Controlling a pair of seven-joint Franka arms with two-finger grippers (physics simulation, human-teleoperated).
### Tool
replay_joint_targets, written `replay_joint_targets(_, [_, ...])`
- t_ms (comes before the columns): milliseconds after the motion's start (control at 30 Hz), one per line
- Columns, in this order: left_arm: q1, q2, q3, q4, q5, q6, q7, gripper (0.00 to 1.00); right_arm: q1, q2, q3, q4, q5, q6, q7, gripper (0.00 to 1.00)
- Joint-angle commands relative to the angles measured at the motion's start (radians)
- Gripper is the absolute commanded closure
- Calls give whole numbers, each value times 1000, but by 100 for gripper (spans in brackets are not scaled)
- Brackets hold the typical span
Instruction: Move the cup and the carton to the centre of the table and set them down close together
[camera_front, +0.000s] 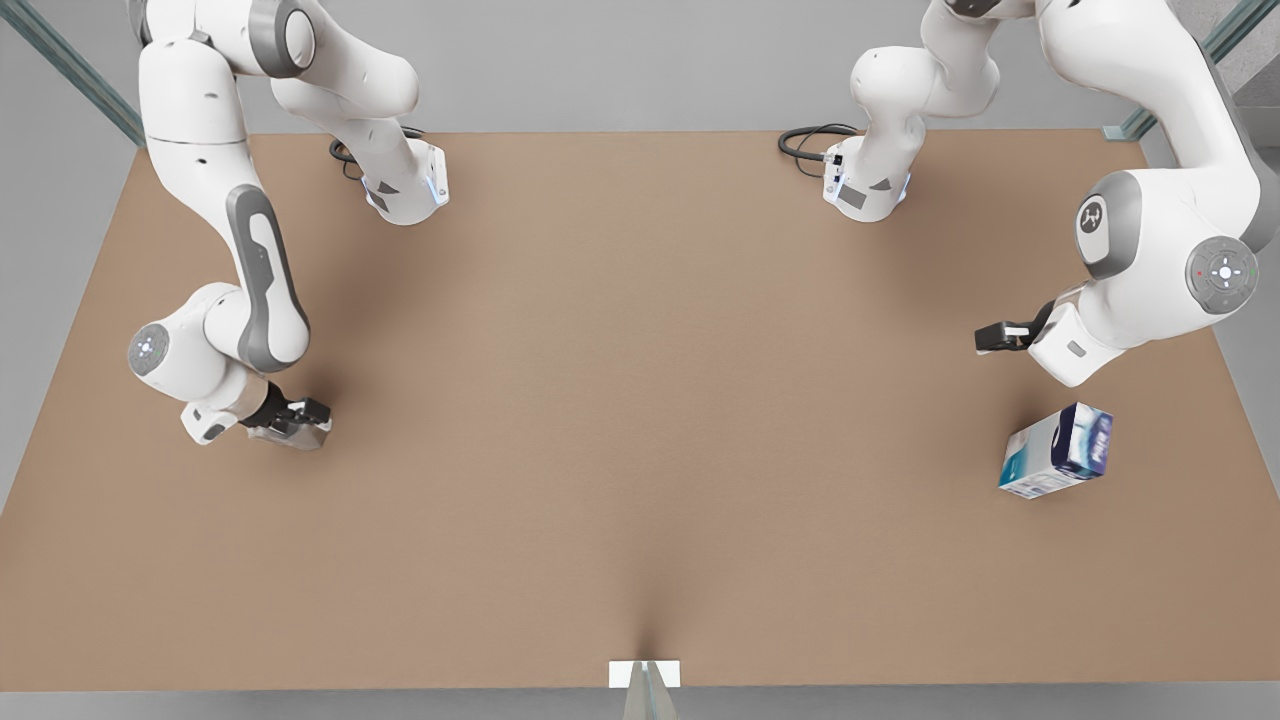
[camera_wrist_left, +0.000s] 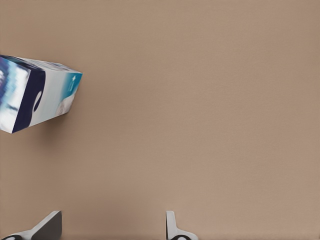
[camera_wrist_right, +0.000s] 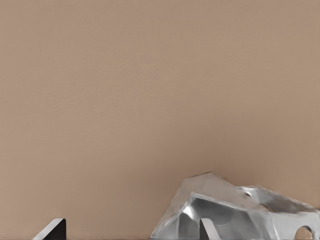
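Observation:
The carton (camera_front: 1058, 450), a white, teal and navy box, stands upright on the table (camera_front: 640, 400) near the front view's right edge. My left gripper (camera_front: 992, 338) hovers beyond it, toward the back of the table, and clear of it. In the left wrist view the left gripper (camera_wrist_left: 111, 227) is open over bare table, with the carton (camera_wrist_left: 35, 92) off to one side. The silvery faceted cup (camera_front: 292, 434) sits near the front view's left edge with my right gripper (camera_front: 303, 412) directly at it. The right gripper (camera_wrist_right: 130, 231) is open, one fingertip (camera_wrist_right: 207, 229) at the cup (camera_wrist_right: 240, 212).
Both arm bases (camera_front: 405, 190) (camera_front: 865, 190) stand at the back of the table with black cables beside them. A small white bracket (camera_front: 644, 673) sits at the middle of the front edge. Brown tabletop stretches between the two objects.

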Motion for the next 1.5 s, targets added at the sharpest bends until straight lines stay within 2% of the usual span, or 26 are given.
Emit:
replay_joint_targets(0, [-1, 0, 0, 0, 0, 0, 0, 0, -2, 0, -1, -1, 0, 0, 0, 1])
replay_joint_targets(533, [0, 9, 0, -6, 0, 2, 0, 0, 20, 35, -13, -13, -158, -26, 48, 1])
replay_joint_targets(933, [0, 9, 0, -6, 0, 2, -2, 0, 41, 71, -11, -19, -244, -8, -64, 1])
replay_joint_targets(967, [0, 8, 0, -6, 0, 2, -2, 0, 41, 69, -11, -19, -244, -8, -74, 10])
replay_joint_targets(1000, [0, 8, 0, -6, -1, 2, -2, 0, 41, 69, -13, -21, -244, -9, -91, 29])
replay_joint_targets(1033, [0, 8, 0, -6, -1, 2, -2, 0, 41, 67, -14, -21, -243, -8, -113, 58])
replay_joint_targets(1067, [0, 8, 0, -6, -1, 2, 0, 0, 41, 67, -15, -21, -243, -9, -117, 79])
replay_joint_targets(1467, [0, 1, 0, -3, -3, 2, -2, 0, 41, 63, -30, -5, -229, -15, -60, 79])
